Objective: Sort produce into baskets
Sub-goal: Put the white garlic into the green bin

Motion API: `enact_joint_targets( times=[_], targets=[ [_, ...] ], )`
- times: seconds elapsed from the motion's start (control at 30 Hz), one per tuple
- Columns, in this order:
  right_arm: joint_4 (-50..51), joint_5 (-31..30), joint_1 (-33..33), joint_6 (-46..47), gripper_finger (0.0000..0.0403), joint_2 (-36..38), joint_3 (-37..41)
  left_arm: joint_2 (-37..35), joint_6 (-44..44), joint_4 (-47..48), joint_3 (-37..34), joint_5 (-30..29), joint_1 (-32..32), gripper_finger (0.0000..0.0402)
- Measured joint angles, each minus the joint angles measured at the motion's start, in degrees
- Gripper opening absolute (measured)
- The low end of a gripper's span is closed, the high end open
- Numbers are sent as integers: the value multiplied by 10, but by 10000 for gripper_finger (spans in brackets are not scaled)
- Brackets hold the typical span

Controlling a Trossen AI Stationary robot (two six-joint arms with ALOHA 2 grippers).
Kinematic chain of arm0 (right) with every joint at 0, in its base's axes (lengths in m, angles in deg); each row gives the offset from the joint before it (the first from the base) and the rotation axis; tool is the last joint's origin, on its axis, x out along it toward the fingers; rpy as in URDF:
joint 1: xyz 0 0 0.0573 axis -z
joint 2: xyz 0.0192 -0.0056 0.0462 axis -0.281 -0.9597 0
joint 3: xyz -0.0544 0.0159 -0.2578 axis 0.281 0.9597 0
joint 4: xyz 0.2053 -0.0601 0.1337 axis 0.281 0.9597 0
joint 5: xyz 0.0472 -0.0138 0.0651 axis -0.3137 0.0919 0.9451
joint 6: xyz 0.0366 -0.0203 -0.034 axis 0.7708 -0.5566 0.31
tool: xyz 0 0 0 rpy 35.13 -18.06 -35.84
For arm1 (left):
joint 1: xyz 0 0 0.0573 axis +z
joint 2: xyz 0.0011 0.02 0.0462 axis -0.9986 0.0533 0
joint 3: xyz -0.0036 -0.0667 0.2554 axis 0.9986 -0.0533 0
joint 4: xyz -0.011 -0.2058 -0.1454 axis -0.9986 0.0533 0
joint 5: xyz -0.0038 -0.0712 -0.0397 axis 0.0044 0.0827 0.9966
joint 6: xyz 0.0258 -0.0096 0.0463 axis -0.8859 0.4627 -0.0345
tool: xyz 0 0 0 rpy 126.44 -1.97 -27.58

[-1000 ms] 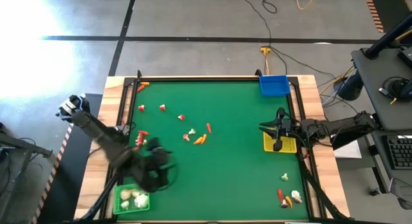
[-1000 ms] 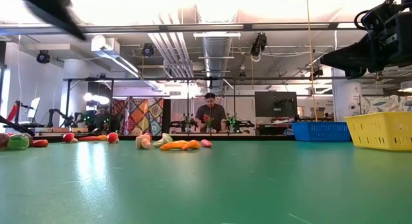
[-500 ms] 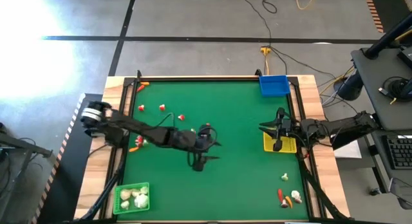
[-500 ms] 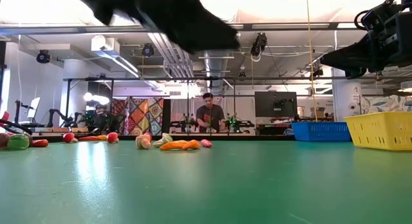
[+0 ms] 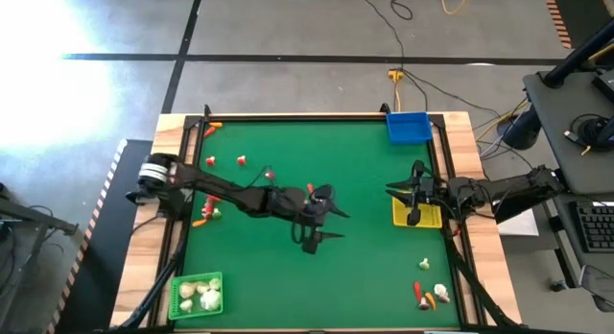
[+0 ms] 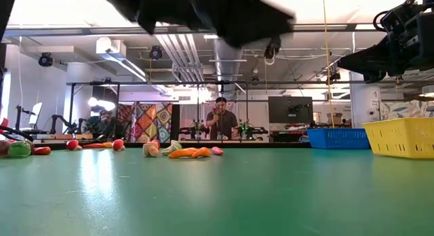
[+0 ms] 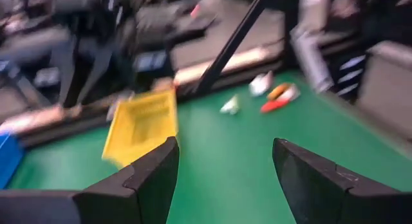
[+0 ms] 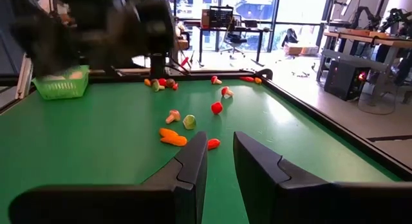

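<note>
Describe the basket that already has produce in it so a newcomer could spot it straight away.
Start from the green table in the high view and go to its near corner on the left arm's side. The green basket sits there, away from the yellow basket and blue basket along the opposite edge. Only it visibly holds whitish bulbs.

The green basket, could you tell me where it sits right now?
In the high view, the green basket sits at the table's near-left corner, holding whitish bulbs, below and left of the open left gripper.
</note>
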Motion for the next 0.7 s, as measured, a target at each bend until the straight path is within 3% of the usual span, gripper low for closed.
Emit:
enact_joint_targets(
  times=[0.13, 0.3, 0.43, 0.57, 0.6, 0.7],
  targets=[
    [-28, -59, 0, -147, 68, -1, 0, -77, 5, 10, -49, 37, -1, 233],
    [-58, -59, 0, -199, 68, -1, 0, -164, 17, -73, -173, 35, -7, 233],
    [-119, -35, 0, -3, 68, -5, 0, -199, 45, -223, -275, 37, -18, 233],
    [-229, -99, 2, 205, 68, -11, 0, -219, 44, -343, -326, 35, -19, 233],
    [-260, -92, 2, 230, 68, -16, 0, -221, 47, -364, -331, 34, -19, 233],
    [-282, 33, -5, 292, 68, -54, -16, -220, 60, -370, -341, 31, -19, 233]
  ],
)
